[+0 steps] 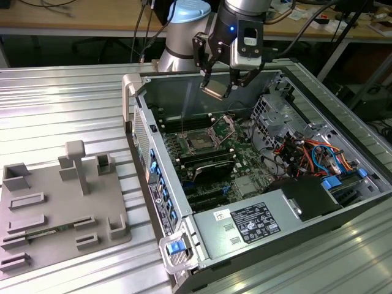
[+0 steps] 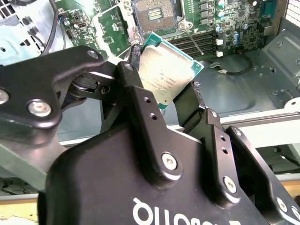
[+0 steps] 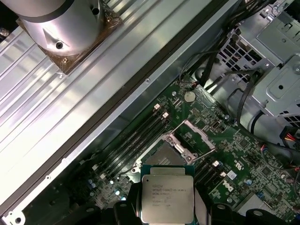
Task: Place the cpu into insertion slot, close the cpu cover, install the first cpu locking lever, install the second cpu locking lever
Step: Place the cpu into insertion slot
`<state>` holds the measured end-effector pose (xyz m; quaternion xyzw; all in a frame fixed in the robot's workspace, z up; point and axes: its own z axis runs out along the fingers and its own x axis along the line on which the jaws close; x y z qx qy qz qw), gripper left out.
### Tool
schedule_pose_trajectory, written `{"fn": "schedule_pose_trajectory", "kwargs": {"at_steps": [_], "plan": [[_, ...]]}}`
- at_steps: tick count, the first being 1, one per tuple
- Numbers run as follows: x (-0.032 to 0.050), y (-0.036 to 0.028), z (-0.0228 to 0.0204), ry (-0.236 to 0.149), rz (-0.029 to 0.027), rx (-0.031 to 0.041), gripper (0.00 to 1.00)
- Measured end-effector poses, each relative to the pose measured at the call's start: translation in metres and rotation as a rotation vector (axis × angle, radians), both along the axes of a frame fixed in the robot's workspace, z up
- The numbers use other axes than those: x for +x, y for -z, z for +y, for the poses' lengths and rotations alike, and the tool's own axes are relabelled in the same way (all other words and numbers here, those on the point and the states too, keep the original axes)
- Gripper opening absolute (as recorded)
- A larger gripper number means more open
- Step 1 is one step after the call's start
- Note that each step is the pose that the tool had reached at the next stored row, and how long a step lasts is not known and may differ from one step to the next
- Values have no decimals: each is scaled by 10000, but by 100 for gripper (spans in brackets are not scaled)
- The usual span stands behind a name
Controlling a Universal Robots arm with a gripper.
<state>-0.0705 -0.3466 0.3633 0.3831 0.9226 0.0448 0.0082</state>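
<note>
My gripper (image 1: 216, 87) hangs above the open computer case, shut on the cpu (image 1: 214, 91), a small square chip with a silver-grey top. In both wrist views the black fingers (image 2: 132, 89) clamp two opposite edges of the cpu (image 2: 165, 71) (image 3: 167, 199). Below it on the green board sits the insertion slot (image 1: 199, 142) (image 2: 152, 13) (image 3: 161, 157), dark in the centre and uncovered. The cpu cover (image 1: 225, 126) (image 3: 190, 137), a thin silver frame, stands swung open on the slot's far side. The cpu is well above the slot and apart from it.
Long black memory slots (image 1: 208, 163) flank the socket. A grey labelled power-supply box (image 1: 251, 223) fills the case's near end, and a metal drive cage (image 1: 275, 110) with coloured cables (image 1: 306, 153) stands on the exterior view's right. A grey fixture plate (image 1: 61, 208) lies on the ribbed table.
</note>
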Motion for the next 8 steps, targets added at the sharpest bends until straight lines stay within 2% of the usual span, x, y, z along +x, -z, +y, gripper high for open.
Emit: {"fn": "schedule_pose_trajectory", "kwargs": {"at_steps": [8], "plan": [[-13, 4, 0, 297, -1, 0, 55]]}}
